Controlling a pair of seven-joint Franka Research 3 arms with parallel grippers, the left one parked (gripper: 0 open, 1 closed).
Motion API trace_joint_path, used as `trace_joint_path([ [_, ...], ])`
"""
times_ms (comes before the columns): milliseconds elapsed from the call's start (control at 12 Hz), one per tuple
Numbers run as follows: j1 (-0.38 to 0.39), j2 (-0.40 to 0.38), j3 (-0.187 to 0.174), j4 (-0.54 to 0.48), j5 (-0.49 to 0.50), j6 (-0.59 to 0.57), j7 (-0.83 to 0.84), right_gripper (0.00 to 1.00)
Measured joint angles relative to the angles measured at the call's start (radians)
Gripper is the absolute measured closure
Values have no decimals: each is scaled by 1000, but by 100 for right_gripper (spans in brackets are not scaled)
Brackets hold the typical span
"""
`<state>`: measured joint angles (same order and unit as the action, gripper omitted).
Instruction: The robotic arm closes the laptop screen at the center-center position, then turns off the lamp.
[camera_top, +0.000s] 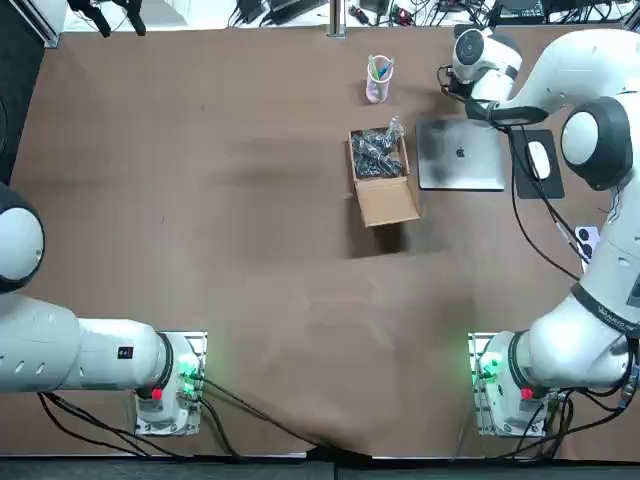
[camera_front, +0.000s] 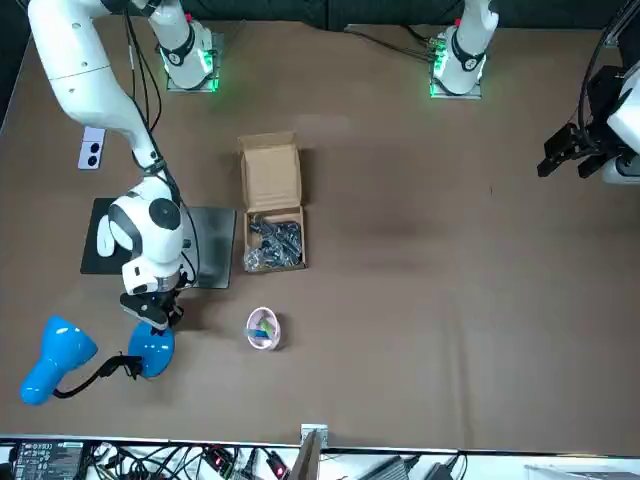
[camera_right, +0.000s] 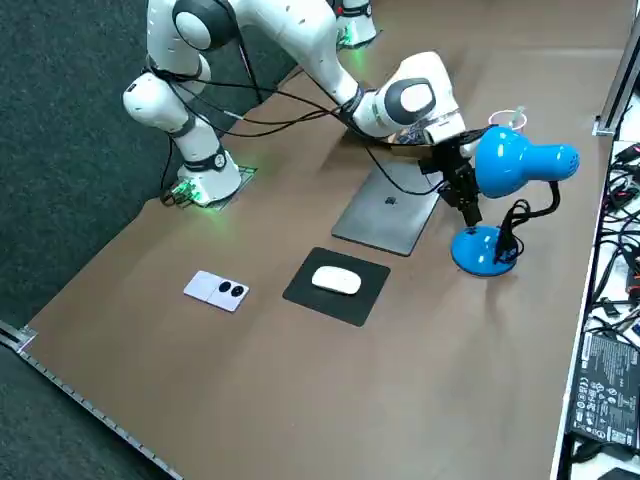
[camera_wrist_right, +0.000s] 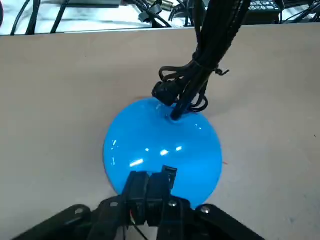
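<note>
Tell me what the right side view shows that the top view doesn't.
Only the right side view shows the blue desk lamp, with the right gripper, fingers shut, down at its round base. Only the top view shows the open cardboard box. Both show the closed silver laptop and the white computer mouse on its black pad.

claw (camera_wrist_right: 150, 183) over lamp base (camera_wrist_right: 162, 145), laptop (camera_top: 460, 155) betw box (camera_top: 381, 176) & mousepad (camera_top: 552, 184).
</note>
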<state>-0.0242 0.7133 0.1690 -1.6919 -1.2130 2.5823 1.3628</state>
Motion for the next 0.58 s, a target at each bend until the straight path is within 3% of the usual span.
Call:
trace_joint_path([
  [583, -12, 7, -1, 3, -16, 13, 0, 98],
])
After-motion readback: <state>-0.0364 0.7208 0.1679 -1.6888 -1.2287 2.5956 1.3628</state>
